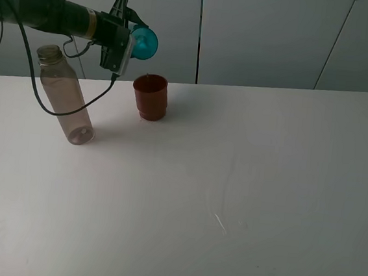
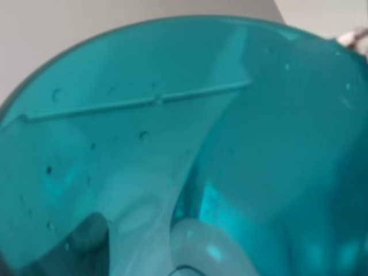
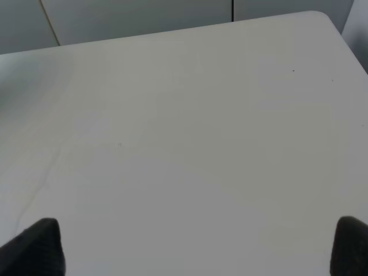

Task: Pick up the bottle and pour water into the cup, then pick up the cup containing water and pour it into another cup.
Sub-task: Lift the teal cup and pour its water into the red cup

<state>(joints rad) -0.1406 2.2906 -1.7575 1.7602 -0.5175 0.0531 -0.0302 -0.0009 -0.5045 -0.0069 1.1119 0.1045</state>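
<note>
- The bottle (image 1: 63, 94) stands capless at the bench's (image 1: 245, 183) left.
- The left gripper (image 1: 129, 39) clamps the teal cup (image 1: 145, 43), tipped sideways in the air, above and just left of the red-brown cup (image 1: 151, 97).
- The right gripper (image 3: 195, 244) hangs over bare bench, fingertips wide apart, holding nothing.

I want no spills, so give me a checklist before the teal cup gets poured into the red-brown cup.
1. Left gripper holds the teal cup: ok.
2. Teal cup raised above the red-brown cup: ok.
3. Red-brown cup upright on the table: ok.
4. Bottle standing clear to the side: ok.
5. Teal cup's mouth lined up over the red-brown cup: cannot tell.
6. Water left in the teal cup: cannot tell.
</note>
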